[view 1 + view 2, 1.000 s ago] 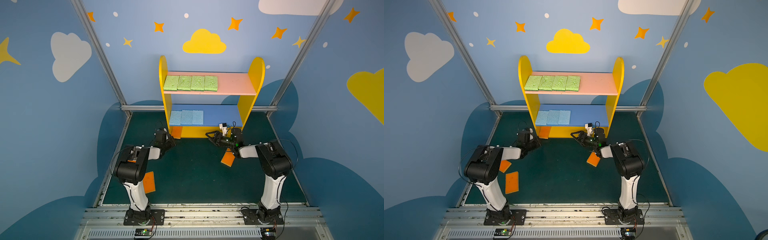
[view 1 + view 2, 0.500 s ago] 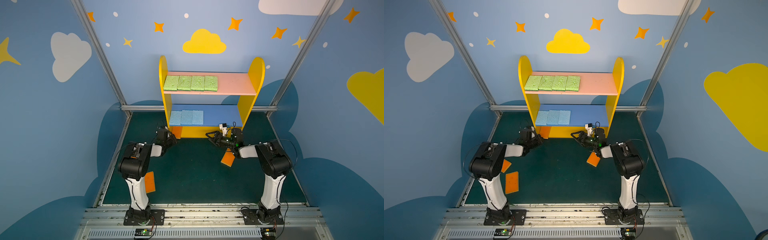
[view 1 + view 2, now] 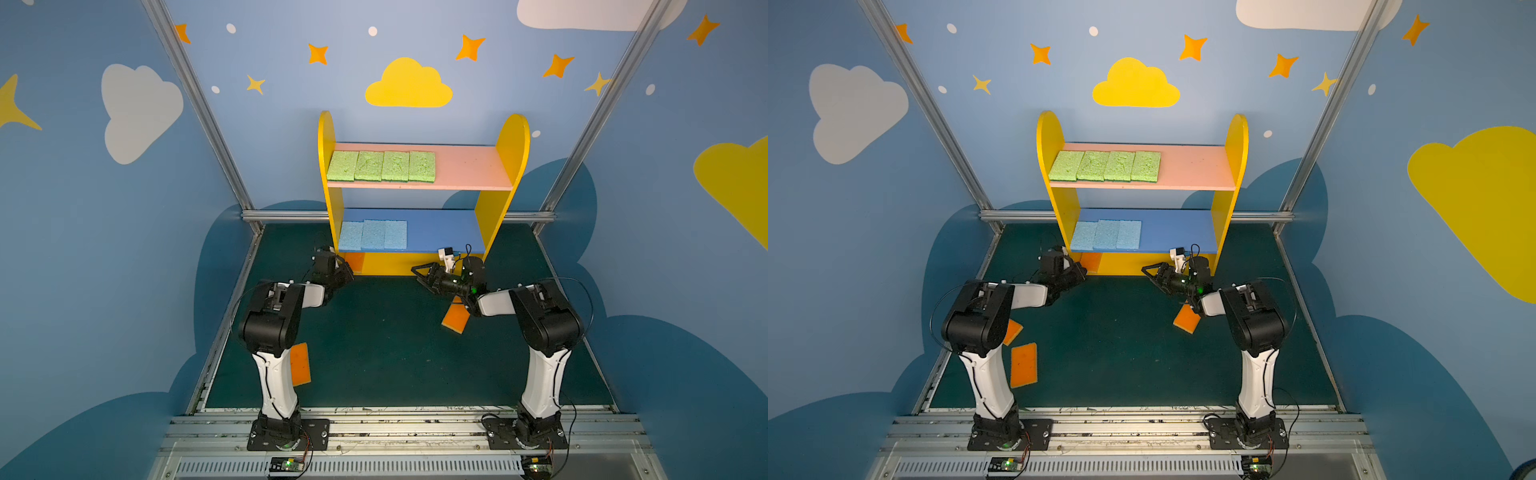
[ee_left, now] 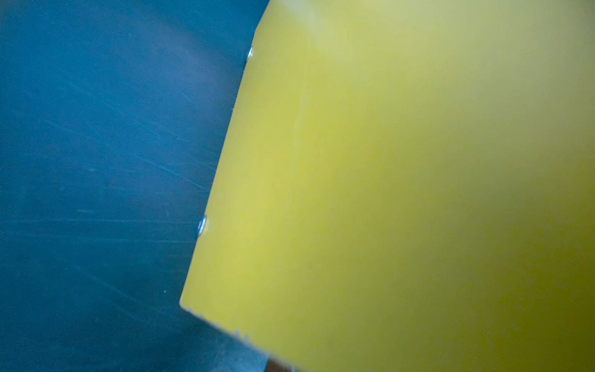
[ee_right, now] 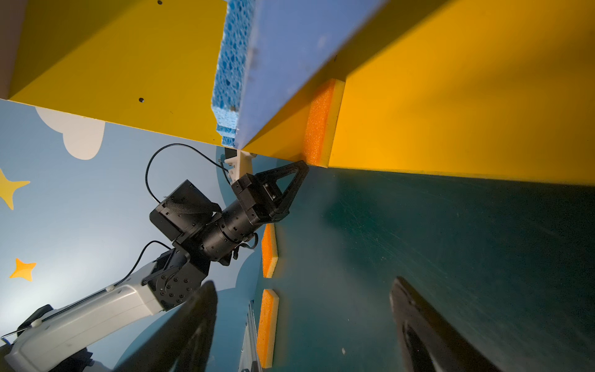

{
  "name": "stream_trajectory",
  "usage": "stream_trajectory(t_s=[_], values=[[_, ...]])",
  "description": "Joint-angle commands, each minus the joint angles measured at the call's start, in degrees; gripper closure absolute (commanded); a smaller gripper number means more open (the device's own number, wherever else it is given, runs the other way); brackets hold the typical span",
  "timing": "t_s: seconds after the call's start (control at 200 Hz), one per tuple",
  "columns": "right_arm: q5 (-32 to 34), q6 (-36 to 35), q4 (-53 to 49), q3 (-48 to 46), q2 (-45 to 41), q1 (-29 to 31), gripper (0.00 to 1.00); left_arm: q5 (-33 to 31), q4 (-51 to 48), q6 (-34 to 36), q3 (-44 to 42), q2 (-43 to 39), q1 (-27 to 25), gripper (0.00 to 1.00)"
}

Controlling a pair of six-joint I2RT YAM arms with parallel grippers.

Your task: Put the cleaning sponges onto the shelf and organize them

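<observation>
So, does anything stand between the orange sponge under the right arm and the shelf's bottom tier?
Only the right arm itself: its wrist and the open right gripper hang over the mat between that orange sponge and the yellow base. Nothing else visible lies there.

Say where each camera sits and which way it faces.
Top views: high behind the robot, looking down at the shelf; left arm, right arm show.
Left wrist: pressed near yellow shelf surface and floor; no robot part clear.
Right wrist: low over the floor, facing the left gripper; own fingers show.
Shared: orange sponge in the shelf's bottom tier, in top and right wrist views.
</observation>
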Motion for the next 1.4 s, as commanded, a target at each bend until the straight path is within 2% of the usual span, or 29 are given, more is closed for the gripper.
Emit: stream_trajectory(t_s=[0.0,0.145,0.25,0.526,0.576,0.601,0.626,0.866,1.046,1.191,1.286,1.397], values=[[0.83,-0.25,1.36,-0.29,-1.09,-0.35,0.17,1.72,-1.73,0.83,-2.30,-5.59,-0.84,0.84],[1.76,-0.91,-0.77,-1.00,-2.84,0.51,0.16,1.65,-6.69,1.04,-6.70,-13.57,-1.92,0.72],[3.29,-2.85,-4.51,-1.22,-4.48,1.95,0.17,-0.05,-15.02,0.89,-9.23,-20.16,-3.20,0.62],[4.92,-5.05,-10.34,-1.73,-7.22,3.91,0.16,-6.69,-36.13,-1.73,-18.36,-37.85,-5.38,0.24],[5.08,-5.22,-12.31,-1.83,-7.40,4.32,0.17,-7.98,-39.46,-1.71,-19.69,-41.50,-5.56,0.15],[5.12,-5.30,-12.52,-1.91,-7.41,4.48,0.16,-8.83,-41.05,-1.63,-20.30,-43.17,-5.63,0.04],[5.22,-5.32,-12.74,-1.83,-7.40,4.72,0.16,-9.82,-43.03,-1.63,-20.88,-44.93,-5.65,0.01],[5.45,-4.82,-12.89,-0.61,-6.10,7.33,0.16,-19.04,-58.07,-5.51,-24.68,-57.49,-5.64,0.01],[5.31,-4.53,-12.74,0.01,-5.19,8.18,0.16,-21.61,-64.95,-9.30,-27.84,-62.02,-5.64,0.01],[5.21,-4.40,-12.40,-0.21,-5.25,8.27,0.16,-21.73,-63.30,-12.28,-32.70,-61.54,-5.64,0.01],[5.60,-4.96,-13.16,-0.34,-5.68,8.27,0.17,-20.21,-60.38,-11.53,-32.78,-59.52,-5.64,0.01],[5.59,-5.22,-13.23,-0.51,-6.03,8.19,0.17,-14.51,-53.96,-10.45,-33.60,-56.27,-5.64,0.01]])
